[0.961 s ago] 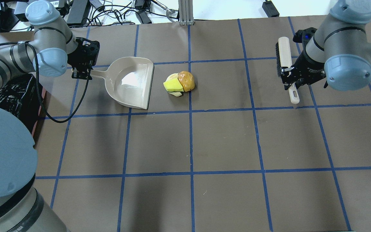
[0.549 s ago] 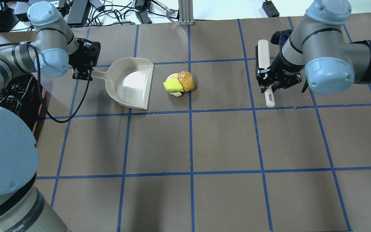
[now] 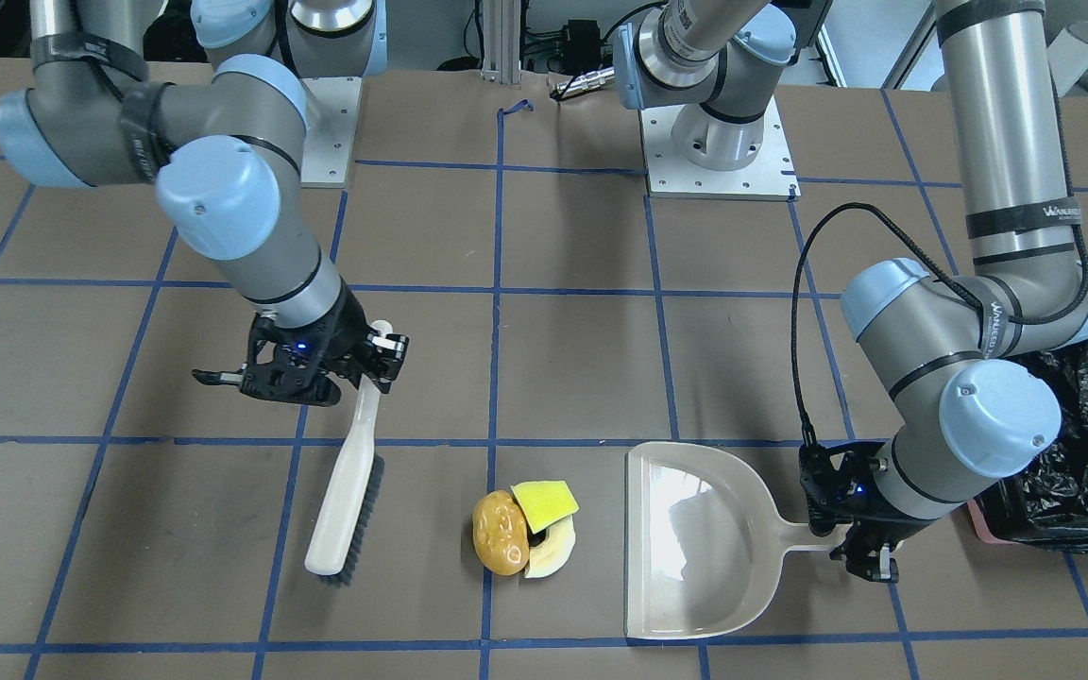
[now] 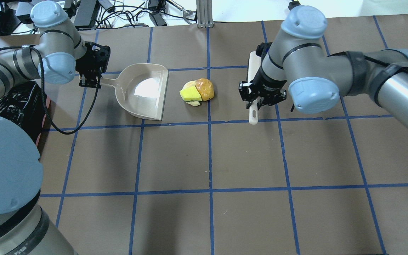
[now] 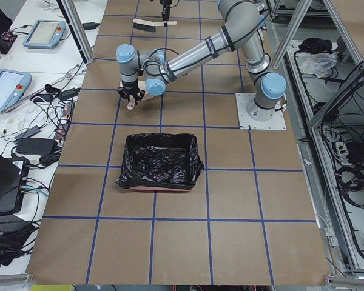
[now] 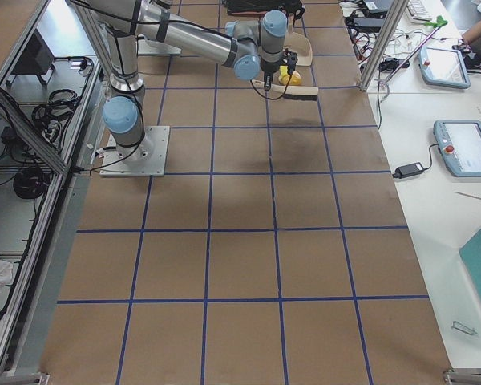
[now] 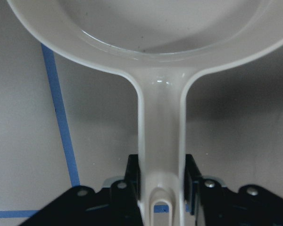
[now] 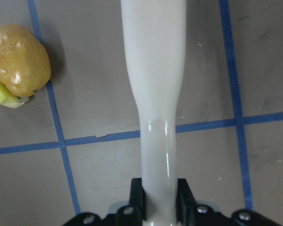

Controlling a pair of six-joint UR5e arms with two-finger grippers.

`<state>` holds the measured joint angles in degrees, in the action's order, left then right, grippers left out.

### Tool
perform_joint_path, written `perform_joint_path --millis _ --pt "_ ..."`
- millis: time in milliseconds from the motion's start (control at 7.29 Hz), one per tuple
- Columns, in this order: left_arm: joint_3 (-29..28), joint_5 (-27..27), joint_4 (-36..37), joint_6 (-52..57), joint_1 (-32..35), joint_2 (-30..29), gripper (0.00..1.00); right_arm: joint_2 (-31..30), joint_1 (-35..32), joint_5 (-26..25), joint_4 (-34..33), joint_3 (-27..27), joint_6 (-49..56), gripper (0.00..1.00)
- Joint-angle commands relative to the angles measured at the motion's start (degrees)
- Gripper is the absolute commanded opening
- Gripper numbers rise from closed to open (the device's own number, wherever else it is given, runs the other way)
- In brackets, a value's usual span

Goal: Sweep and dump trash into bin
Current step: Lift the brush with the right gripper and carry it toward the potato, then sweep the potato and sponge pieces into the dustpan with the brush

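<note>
Sweeping not begun: trash (image 4: 197,92) sits piled on the counter (image 4: 246,159) between dustpan (image 4: 143,92) and brush (image 3: 341,501), touching neither. The left claw (image 4: 91,82) clamps the dustpan handle; the right claw (image 4: 255,102) clamps the brush handle. Push-in and dump into bin (image 5: 161,160) both remain.

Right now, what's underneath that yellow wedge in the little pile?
A pale cream curved slice pokes out beneath the yellow wedge, beside the brown lump. The rest of the slice is covered by them.

Bright, even light; soft shadows on table (image 4: 246,156); glare patch in dustpan (image 4: 137,100); wrist views perhaps slightly soft.
</note>
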<state>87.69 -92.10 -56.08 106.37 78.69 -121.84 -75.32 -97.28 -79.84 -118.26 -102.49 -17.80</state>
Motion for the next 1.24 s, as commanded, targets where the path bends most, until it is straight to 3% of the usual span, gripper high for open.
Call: perform_joint_path --millis 0,275,1098 --pt "0.03 -0.01 0.01 -0.11 0.15 0.20 0.00 4.81 -4.39 -1.10 -0.65 2.55 -6.01 0.00" --pt "0.03 0.08 0.01 -0.11 0.15 0.20 0.00 8.41 -9.57 -1.72 -4.69 3.00 -10.92 0.00" --pt "0.21 0.25 -0.08 -0.20 0.15 0.55 0.00 11.93 -15.90 -2.42 -5.31 5.19 -22.35 0.00"
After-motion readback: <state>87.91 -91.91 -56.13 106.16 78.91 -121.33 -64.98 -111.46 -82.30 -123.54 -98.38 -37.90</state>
